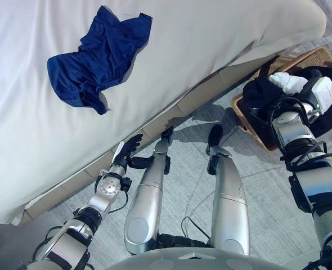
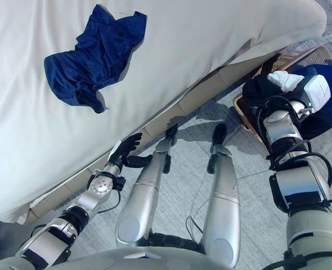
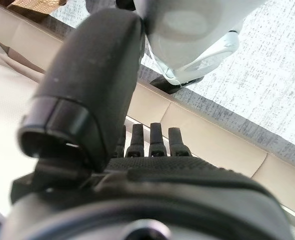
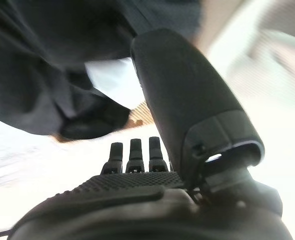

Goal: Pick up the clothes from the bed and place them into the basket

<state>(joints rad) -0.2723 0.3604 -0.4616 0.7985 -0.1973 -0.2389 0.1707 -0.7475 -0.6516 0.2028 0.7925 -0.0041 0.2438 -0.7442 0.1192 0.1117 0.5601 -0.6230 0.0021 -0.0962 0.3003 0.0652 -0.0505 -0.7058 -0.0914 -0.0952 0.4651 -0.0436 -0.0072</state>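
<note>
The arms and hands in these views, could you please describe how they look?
Both arms are silver-grey metal with black joints and thin black cables. The left hand is dark with slim fingers. The right hand carries a white cover. Each wrist view shows black ribbed fingers and a bulky dark thumb.

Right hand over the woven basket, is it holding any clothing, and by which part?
Nothing: the right hand hangs over the woven basket with straight fingers, dark clothes beyond them. The left hand is empty too.

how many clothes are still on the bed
1: a blue garment lies crumpled on the bed, not far from its near edge. Dark and white clothes are already in the basket; nothing else shows on the bed.
</note>
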